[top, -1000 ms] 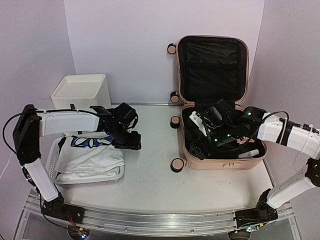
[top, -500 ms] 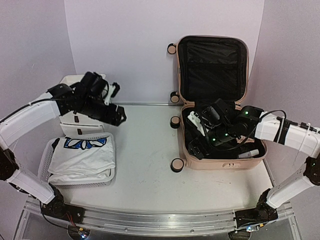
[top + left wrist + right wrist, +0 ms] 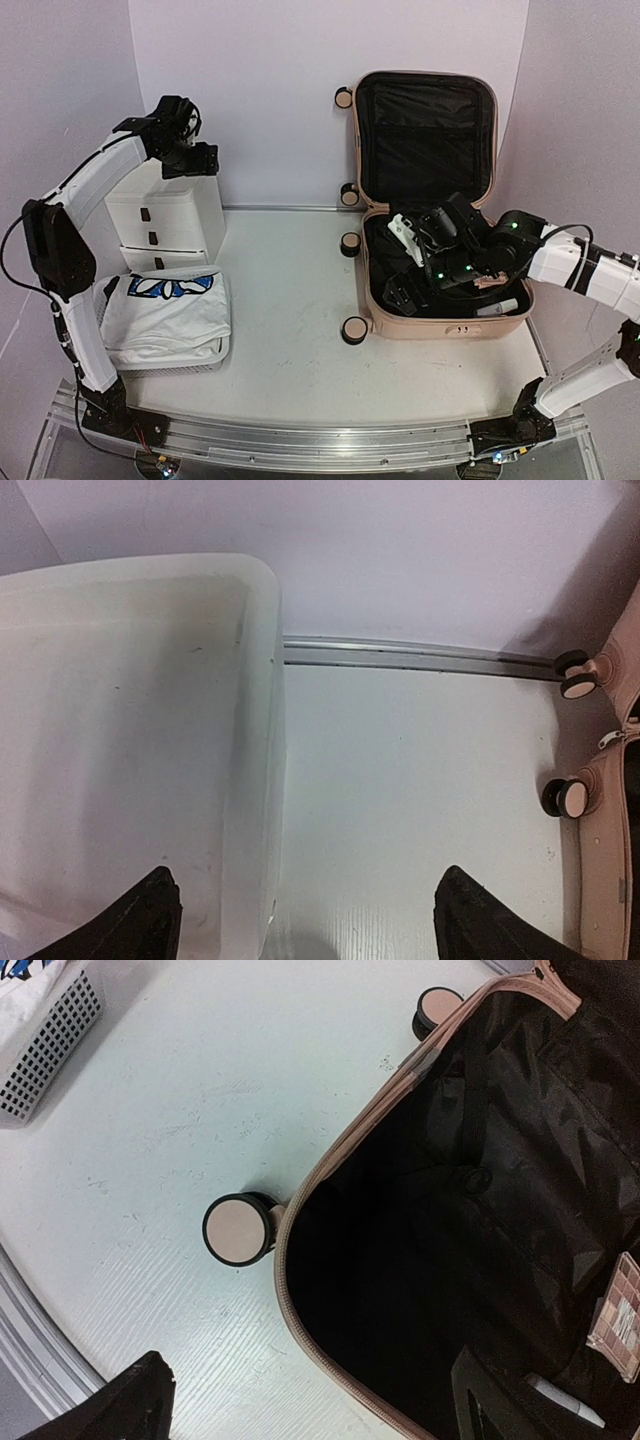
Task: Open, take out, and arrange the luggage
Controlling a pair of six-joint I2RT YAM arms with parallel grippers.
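Observation:
The pale pink luggage [image 3: 440, 328] lies open at the right, its lid [image 3: 425, 130] standing against the back wall and showing black lining. My right gripper [image 3: 405, 290] hovers open over the lower shell's front-left corner; in the right wrist view its jaws [image 3: 310, 1400] straddle the zipper rim [image 3: 287, 1290], holding nothing. A makeup palette [image 3: 620, 1315] and a white tube [image 3: 565, 1400] lie inside. My left gripper [image 3: 192, 158] is raised high at the back left, open and empty. In the left wrist view it [image 3: 305, 900] hangs over the edge of the drawer unit's top, with the luggage [image 3: 605, 810] at the far right.
A white drawer unit [image 3: 165, 215] with an open top tray [image 3: 120, 730] stands at the back left. In front of it, a white mesh basket [image 3: 165, 355] holds a folded white shirt [image 3: 170, 310]. Caster wheels [image 3: 352, 329] stick out from the luggage's left side.
My left arm has lifted from the basket, up and back over the drawer unit, its jaws opening wider. The shirt stays in the basket. My right gripper shifted slightly inside the luggage.

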